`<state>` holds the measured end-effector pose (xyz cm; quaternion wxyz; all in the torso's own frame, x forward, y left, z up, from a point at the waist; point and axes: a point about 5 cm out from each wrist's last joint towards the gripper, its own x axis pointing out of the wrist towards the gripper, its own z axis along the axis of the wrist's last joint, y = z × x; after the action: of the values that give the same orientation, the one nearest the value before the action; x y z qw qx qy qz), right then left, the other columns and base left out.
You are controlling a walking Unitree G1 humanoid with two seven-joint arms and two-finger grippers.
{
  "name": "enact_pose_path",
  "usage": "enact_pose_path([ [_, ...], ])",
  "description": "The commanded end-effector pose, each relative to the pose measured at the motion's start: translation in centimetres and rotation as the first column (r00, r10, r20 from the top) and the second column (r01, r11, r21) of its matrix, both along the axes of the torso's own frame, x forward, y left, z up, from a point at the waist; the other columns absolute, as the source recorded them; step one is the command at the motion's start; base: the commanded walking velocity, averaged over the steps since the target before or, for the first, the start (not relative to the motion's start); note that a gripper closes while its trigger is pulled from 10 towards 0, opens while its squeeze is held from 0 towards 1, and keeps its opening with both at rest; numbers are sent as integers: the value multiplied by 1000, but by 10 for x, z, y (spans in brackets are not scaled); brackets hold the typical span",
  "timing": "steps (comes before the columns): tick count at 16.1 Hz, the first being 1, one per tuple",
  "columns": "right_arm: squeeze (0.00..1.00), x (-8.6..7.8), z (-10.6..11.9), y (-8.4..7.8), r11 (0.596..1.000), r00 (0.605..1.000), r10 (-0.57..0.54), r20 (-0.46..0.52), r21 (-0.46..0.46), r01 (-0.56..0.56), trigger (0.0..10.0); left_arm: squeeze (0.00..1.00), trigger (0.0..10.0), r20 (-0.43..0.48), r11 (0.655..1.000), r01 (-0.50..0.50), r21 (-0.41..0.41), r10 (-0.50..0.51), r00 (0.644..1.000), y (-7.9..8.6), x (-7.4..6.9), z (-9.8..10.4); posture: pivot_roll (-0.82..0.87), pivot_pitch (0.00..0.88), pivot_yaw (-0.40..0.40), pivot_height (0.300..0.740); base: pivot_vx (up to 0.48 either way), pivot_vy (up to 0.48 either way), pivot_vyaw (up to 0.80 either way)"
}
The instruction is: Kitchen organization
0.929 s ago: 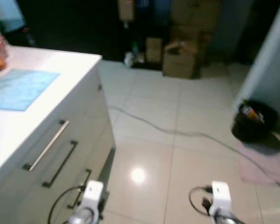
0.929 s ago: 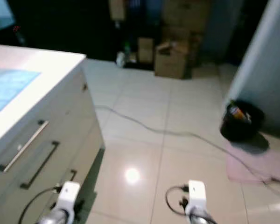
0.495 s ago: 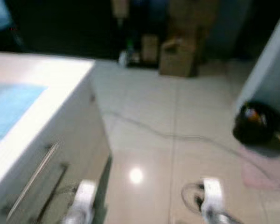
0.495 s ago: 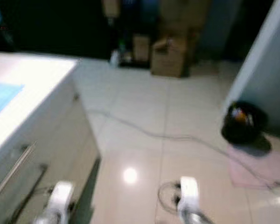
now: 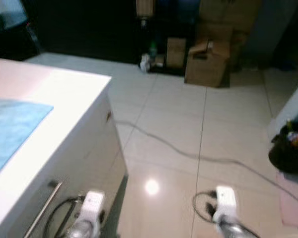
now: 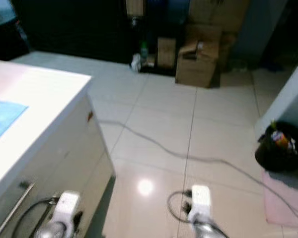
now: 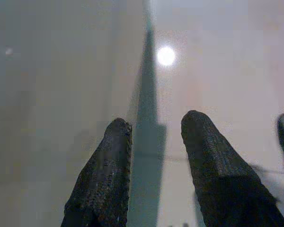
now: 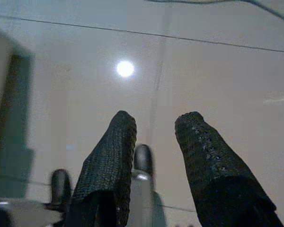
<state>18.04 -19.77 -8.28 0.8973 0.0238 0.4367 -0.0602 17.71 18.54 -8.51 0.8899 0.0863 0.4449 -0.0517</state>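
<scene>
Far left: white counter (image 5: 64, 99) with a pale blue mat (image 5: 10, 129) lying flat on its top, near the left edge of the head views. The counter's front face carries a bar handle (image 5: 42, 210), seen low in the frame and partly blurred. No kitchen item is held by either arm; the mat on the counter is the only item seen on a work surface. Left gripper (image 7: 154, 130) hangs low beside the counter front, above the tiled floor (image 5: 179, 124); fingers apart with a clear gap, nothing between them. A bright ceiling-light reflection (image 5: 151, 187) sits on the tile between the two arms. Right gripper (image 8: 154, 123) also hangs low over bare tile, fingers apart, empty; the robot's own lower body shows beneath it in the right wrist view. A grey cable (image 5: 188, 153) runs across the floor from the counter's corner toward the right. Centre back: cardboard boxes (image 5: 208, 59) stacked against a dark background, small bottles (image 5: 150, 54) on the floor just to their left. Far right: black bin (image 6: 280, 148) with contents showing at its top, standing beside a pink mat (image 6: 283, 196). A pale wall panel (image 6: 288, 94) rises behind the bin.
</scene>
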Motion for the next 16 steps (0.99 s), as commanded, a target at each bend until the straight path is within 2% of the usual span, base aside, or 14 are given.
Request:
enact_pose_path([
  [1,0,0,-1,3,1000,1000,-1,-3,9,2,10000,0,10000,-42,1000,2,15,-2,999,7,-12,-5,6,10,38,740,0,0,0],
  [8,0,1,0,4,1000,1000,3,-3,11,-3,10000,0,10000,-28,1000,-17,9,17,999,6,-10,-4,7,0,39,740,0,0,0],
  [16,0,0,-1,5,1000,1000,-3,-7,19,3,10000,0,10000,-40,998,-31,46,33,999,11,-10,-4,10,0,42,740,0,0,0],
])
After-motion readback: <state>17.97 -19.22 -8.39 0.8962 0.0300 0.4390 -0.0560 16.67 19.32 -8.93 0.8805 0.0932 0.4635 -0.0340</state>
